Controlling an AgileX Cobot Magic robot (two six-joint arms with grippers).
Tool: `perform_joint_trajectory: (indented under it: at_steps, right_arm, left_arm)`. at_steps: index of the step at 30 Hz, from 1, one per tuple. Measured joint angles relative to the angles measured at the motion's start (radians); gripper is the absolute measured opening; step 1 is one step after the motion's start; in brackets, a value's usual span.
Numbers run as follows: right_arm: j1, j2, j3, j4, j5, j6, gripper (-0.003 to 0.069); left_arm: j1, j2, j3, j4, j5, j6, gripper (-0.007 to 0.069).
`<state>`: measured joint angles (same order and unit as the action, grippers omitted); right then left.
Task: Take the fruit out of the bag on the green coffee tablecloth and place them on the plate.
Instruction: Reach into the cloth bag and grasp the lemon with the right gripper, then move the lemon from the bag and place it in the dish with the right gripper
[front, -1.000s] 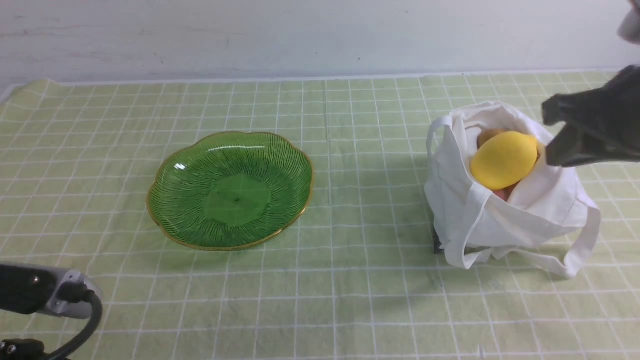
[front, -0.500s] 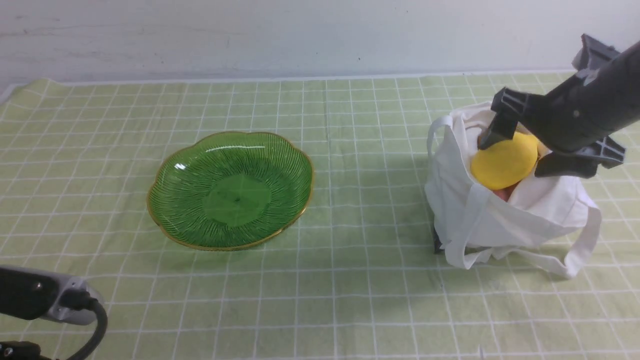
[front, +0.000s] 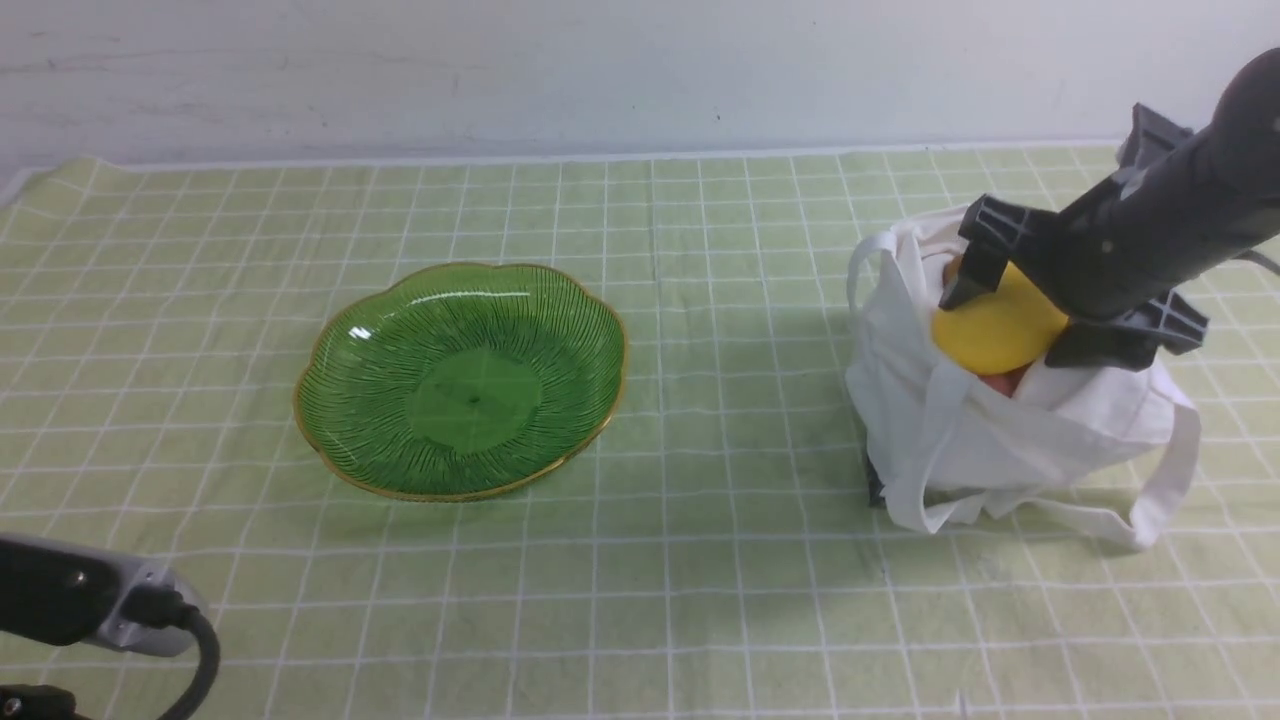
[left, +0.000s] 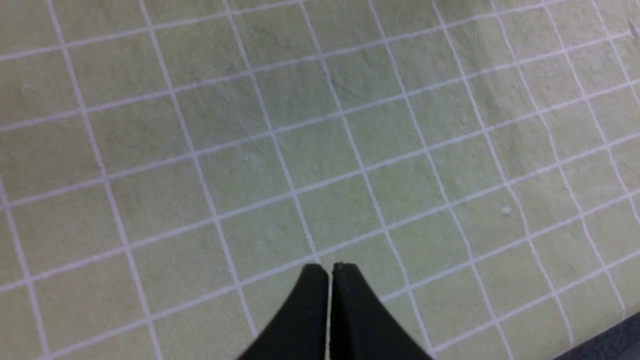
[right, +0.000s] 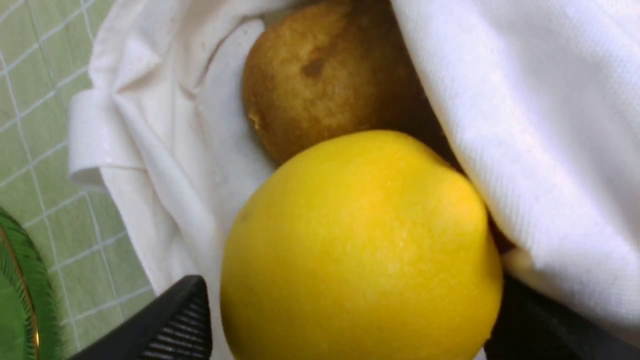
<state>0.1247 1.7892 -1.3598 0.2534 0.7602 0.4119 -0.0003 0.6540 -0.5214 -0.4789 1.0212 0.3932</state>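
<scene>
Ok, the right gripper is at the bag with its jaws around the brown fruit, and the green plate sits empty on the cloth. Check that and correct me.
The fruit is wrong: the right gripper has its jaws on either side of the yellow lemon, as the right wrist view shows. It is at the bag, and the green plate sits empty on the cloth.

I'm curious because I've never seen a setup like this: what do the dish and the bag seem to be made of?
The dish looks like glossy green glass, since light glints off it and the cloth's grid shows faintly through; clear plastic is possible. The bag seems to be matte woven cotton or canvas, judging by its soft folds and fine weave.
</scene>
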Motion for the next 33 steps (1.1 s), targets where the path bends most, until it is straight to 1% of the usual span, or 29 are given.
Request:
perform_joint_trajectory:
  at_steps: [3, 4, 5, 6, 8, 14, 18, 21, 25, 28, 29, 33]
  right_arm:
    - [0.0, 0.007, 0.0, -0.001, -0.033, 0.0, 0.0667]
    - [0.0, 0.01, 0.0, -0.005, -0.039, 0.0, 0.0645]
    - [0.0, 0.01, 0.0, -0.008, -0.039, 0.0, 0.0641]
    - [0.0, 0.014, 0.0, -0.014, -0.041, 0.0, 0.0613]
    - [0.0, 0.02, -0.001, -0.022, -0.046, 0.0, 0.0582]
    - [0.0, 0.021, -0.005, -0.044, -0.048, -0.006, 0.058]
    - [0.001, 0.004, -0.006, -0.052, -0.028, -0.054, 0.058]
    - [0.001, -0.064, -0.006, -0.054, -0.021, -0.088, 0.058]
    - [0.001, -0.142, -0.006, -0.043, -0.021, -0.098, 0.058]
    - [0.007, -0.202, -0.006, 0.01, -0.027, -0.129, 0.058]
    - [0.022, -0.218, -0.006, 0.065, -0.037, -0.176, 0.058]
    - [0.097, -0.205, -0.006, 0.222, -0.056, -0.328, 0.058]
  left_arm:
    - [0.0, 0.0, 0.0, 0.001, 0.0, 0.0, -0.0008]
    - [0.0, 0.0, 0.0, 0.001, 0.0, 0.0, -0.0008]
    - [0.0, 0.0, 0.0, 0.002, 0.0, 0.0, -0.0008]
    - [0.0, 0.0, 0.0, 0.002, 0.0, 0.0, -0.0008]
    - [0.0, 0.0, 0.0, 0.002, 0.0, 0.0, -0.0008]
    - [0.0, 0.0, 0.0, 0.003, 0.019, 0.0, -0.0008]
    - [0.0, 0.0, 0.0, 0.014, 0.025, 0.0, -0.0008]
    - [0.0, 0.0, 0.0, 0.019, 0.028, 0.0, -0.0008]
    - [0.0, 0.0, 0.0, 0.019, 0.028, 0.0, -0.0008]
    - [0.0, 0.0, 0.0, 0.019, 0.028, 0.0, -0.0008]
    - [0.0, 0.0, 0.0, 0.019, 0.028, 0.001, -0.0008]
    - [0.0, 0.0, 0.0, 0.019, 0.019, 0.001, -0.0008]
